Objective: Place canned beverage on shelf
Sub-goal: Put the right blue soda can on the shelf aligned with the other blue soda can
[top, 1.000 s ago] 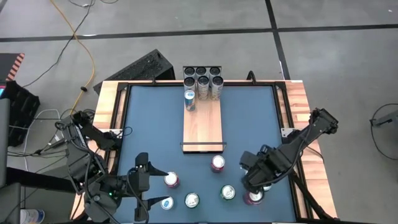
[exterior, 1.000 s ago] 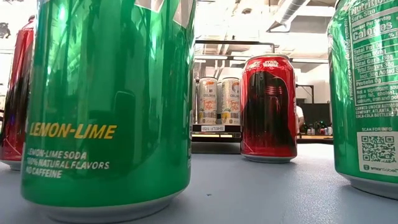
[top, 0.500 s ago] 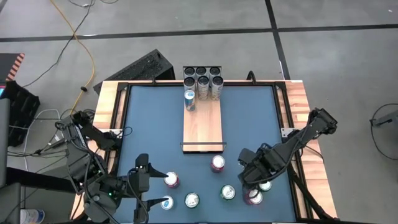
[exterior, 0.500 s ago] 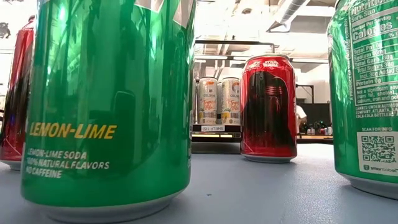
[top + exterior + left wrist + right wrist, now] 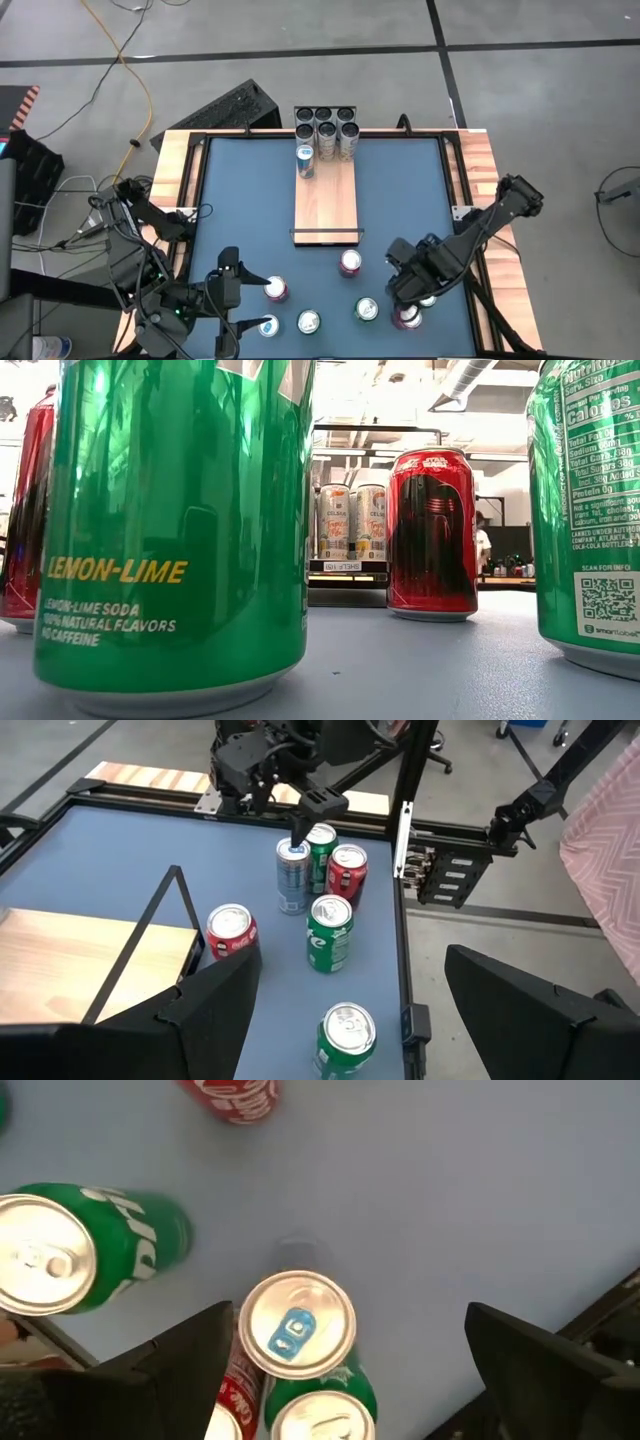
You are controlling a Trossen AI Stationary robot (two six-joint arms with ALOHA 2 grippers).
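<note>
The shelf (image 5: 326, 200) is a pale wood plank in the middle of the blue table, with several cans (image 5: 325, 128) at its far end. Loose cans stand near the front edge. Among them is a silver can with a blue tab (image 5: 297, 1325), also seen in the left wrist view (image 5: 292, 880). My right gripper (image 5: 415, 285) hangs open just above this can, pointing down. One finger (image 5: 185, 1370) stands on each side of the can's top, apart from it. My left gripper (image 5: 233, 298) waits open at the near left.
Close around the silver can stand a green can (image 5: 322, 848) and a red can (image 5: 347, 873). Another green can (image 5: 329, 932) and a red can (image 5: 232, 932) stand between it and the shelf's near wire rail (image 5: 150, 935). Two cans (image 5: 272, 308) stand beside my left gripper.
My right gripper has turned a little about its own pointing line while staying over the silver can. The cans have kept their places.
</note>
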